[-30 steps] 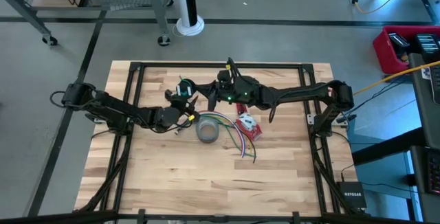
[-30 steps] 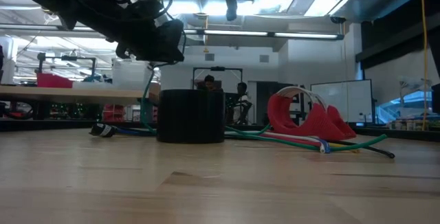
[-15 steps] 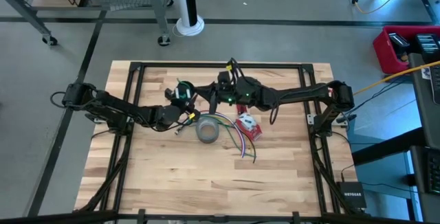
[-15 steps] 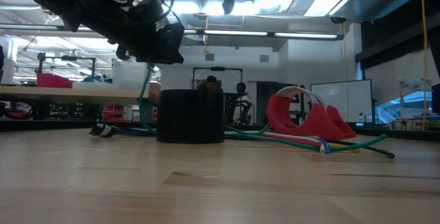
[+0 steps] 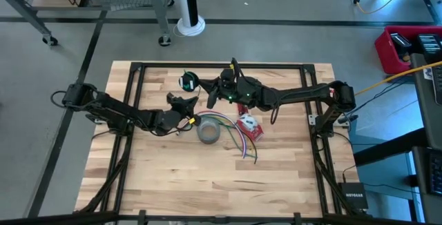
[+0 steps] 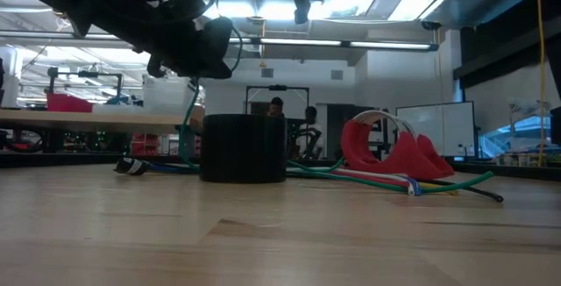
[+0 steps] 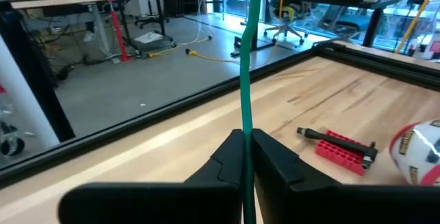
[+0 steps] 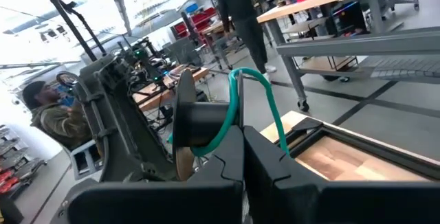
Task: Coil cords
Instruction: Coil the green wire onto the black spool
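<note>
Wood lies bare across the near half of the table (image 5: 207, 183), plenty of room there. Further in sits the grey tape roll (image 5: 208, 131), with loose coloured wires (image 5: 238, 142) and a red bag (image 5: 249, 126) just beside it.

Above and behind the roll, the left gripper (image 7: 245, 157) has its fingers pinched shut on the green cord (image 7: 245, 80), which runs up in a slack bow from between them. From there the cord climbs toward the right gripper (image 8: 242, 157), clamped on the rim of a dark spool-like part (image 8: 196, 124), where the cord bends in a loop.

So the cord's long axis spans the short gap between the two grippers, over the table's far middle. The left one looks nearer the slack end trailing down to the tabletop. The far frame rail (image 5: 221, 66) stands close behind; open room lies forward.
</note>
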